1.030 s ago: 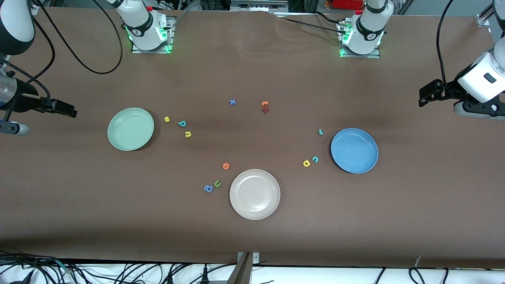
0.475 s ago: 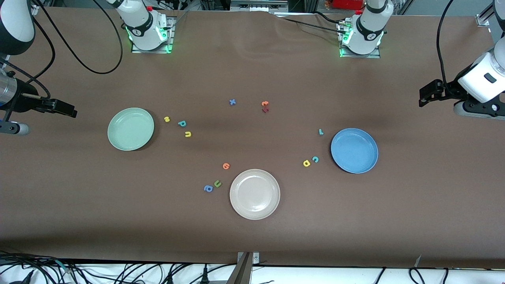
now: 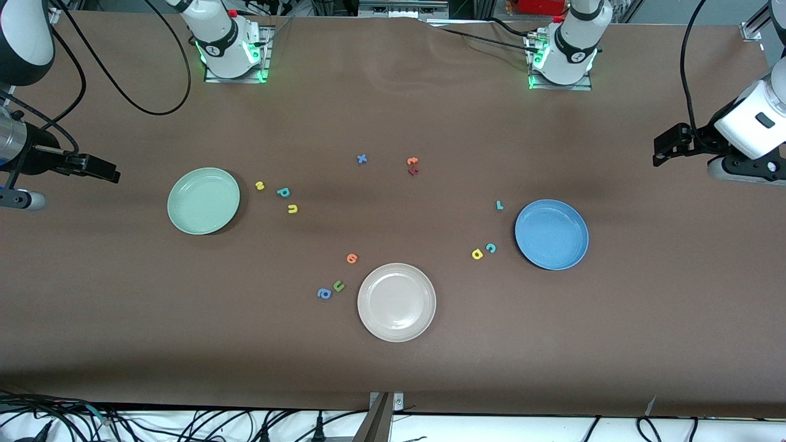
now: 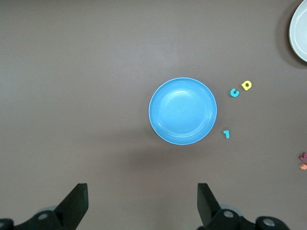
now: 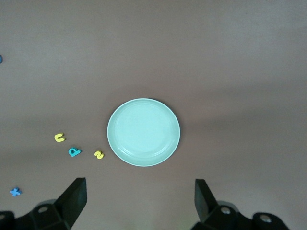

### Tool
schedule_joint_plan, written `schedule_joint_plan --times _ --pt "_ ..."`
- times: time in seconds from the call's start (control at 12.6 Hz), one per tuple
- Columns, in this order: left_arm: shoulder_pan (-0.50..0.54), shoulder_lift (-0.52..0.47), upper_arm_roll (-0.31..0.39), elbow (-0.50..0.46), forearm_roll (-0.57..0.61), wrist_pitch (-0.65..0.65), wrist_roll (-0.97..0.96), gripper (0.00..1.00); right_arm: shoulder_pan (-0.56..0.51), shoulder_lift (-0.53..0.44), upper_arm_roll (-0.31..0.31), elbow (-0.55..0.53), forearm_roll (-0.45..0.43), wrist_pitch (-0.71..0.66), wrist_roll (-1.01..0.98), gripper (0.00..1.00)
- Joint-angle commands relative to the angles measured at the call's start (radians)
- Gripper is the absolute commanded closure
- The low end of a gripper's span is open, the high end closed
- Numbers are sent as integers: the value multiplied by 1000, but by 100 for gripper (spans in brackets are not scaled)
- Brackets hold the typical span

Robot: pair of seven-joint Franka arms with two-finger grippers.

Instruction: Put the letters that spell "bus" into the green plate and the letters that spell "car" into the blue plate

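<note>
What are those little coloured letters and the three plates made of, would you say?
The letters, such as the yellow u and teal c, look like soft matte foam: flat colour, no shine. The green plate, blue plate and beige plate look like smooth plastic or melamine, with faint glossy highlights; I can't tell which.

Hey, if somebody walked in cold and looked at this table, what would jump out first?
Three round shallow plates: a pale mint-green plate toward the right arm's end, a medium-blue plate toward the left arm's end, a beige plate nearest the camera. Tiny coloured foam letters lie scattered between them; all plates are empty.
</note>
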Motion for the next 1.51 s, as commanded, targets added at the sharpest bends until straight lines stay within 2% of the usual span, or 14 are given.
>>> schedule_joint_plan --times 0.0,1.43 --pt "-12 2 9 24 12 -23 -7 0 -4 -14 6 -18 -3 -5 11 1" --pt "-12 2 9 22 6 -29 -9 0 -4 -17 6 -38 -6 8 15 1"
